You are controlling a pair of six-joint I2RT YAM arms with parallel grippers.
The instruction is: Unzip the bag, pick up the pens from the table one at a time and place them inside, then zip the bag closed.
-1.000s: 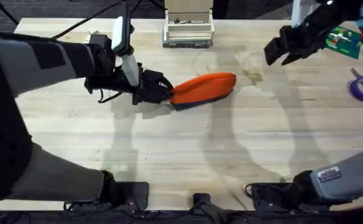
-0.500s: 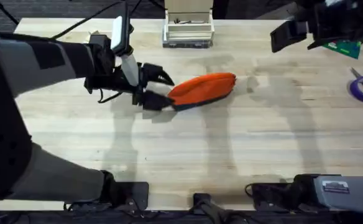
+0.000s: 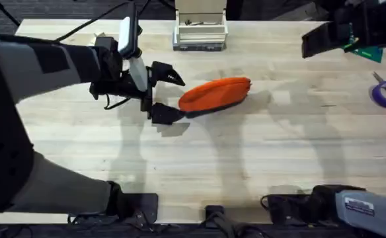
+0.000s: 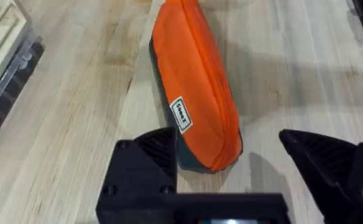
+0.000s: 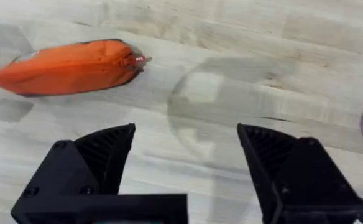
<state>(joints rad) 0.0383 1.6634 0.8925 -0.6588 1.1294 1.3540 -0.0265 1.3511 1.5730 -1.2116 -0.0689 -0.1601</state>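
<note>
Bag (image 3: 214, 94) just beside open left pincer (image 3: 169, 94)

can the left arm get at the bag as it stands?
Probably yes. The left gripper is open, its fingers straddling the near end of the bag without touching it, and bare table lies between them. It looks like closing or easing forward would catch the end.

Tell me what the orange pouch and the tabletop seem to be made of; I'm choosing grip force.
The pouch looks like soft woven fabric with a matte finish: it bulges and creases, has a stitched seam along its top and a small sewn label. Its dark bottom strip may be another cloth. The table looks like pale wood planks, smooth with a slight sheen, showing grain and plank joints.
</note>
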